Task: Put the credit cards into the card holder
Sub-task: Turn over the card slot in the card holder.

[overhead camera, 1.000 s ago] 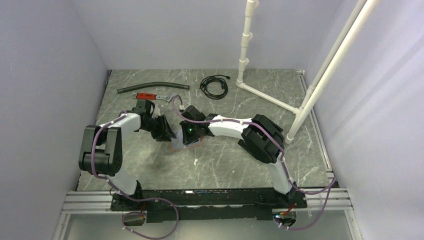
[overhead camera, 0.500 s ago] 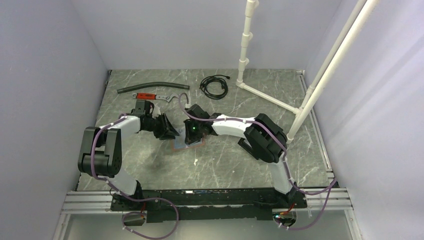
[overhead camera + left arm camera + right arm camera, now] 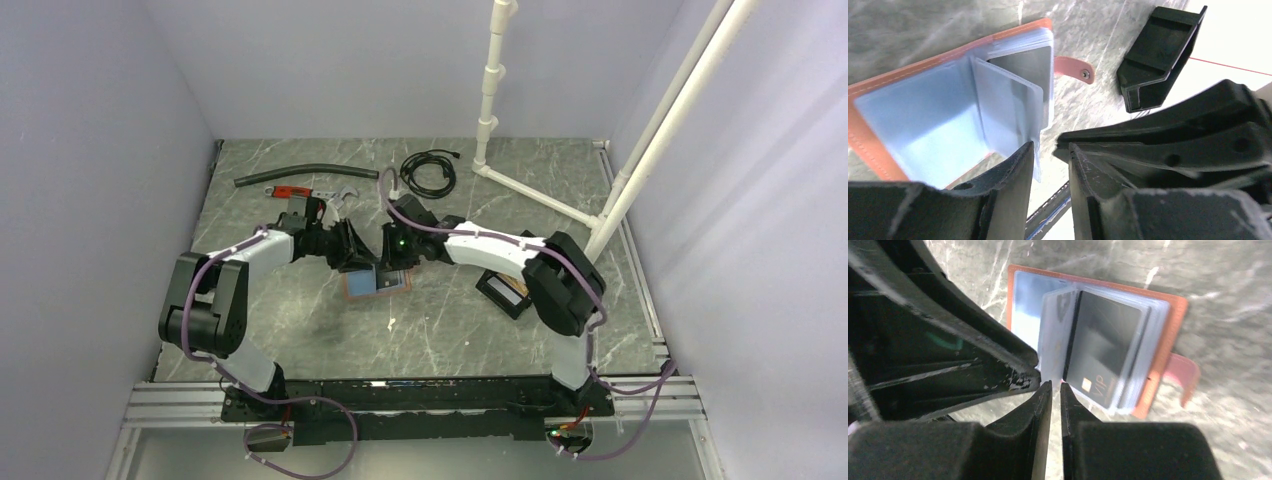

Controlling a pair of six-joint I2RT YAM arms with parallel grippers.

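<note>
Pale lilac walls [image 3: 100,150] close in a grey marbled table [image 3: 450,340], with a white pipe frame [image 3: 640,150] at the back right. A black hose [image 3: 300,176] and a coiled cable [image 3: 428,172] lie along the far edge.

The card holder [image 3: 375,285], an orange-brown snap wallet with clear sleeves, lies open near the table's middle, where both arms meet. From above, the two wrists hide its far edge and both sets of fingertips.

The right gripper [image 3: 1055,386] is closed to a sliver, and one raised clear leaf runs down between its tips. The dark card [image 3: 1103,355], marked VIP, sits inside a sleeve just beside that leaf.

The left gripper [image 3: 1049,152] has its fingers narrowly parted. The corner of the same raised leaf sits in the gap, and whether it is pinched cannot be told.

The wallet's snap tab [image 3: 1073,67] sticks out and curls up off the table. Apart from the wallet, to the right, the black tray [image 3: 500,292] is partly covered by the right arm's elbow. Something brownish lies inside it, too small to make out
</note>
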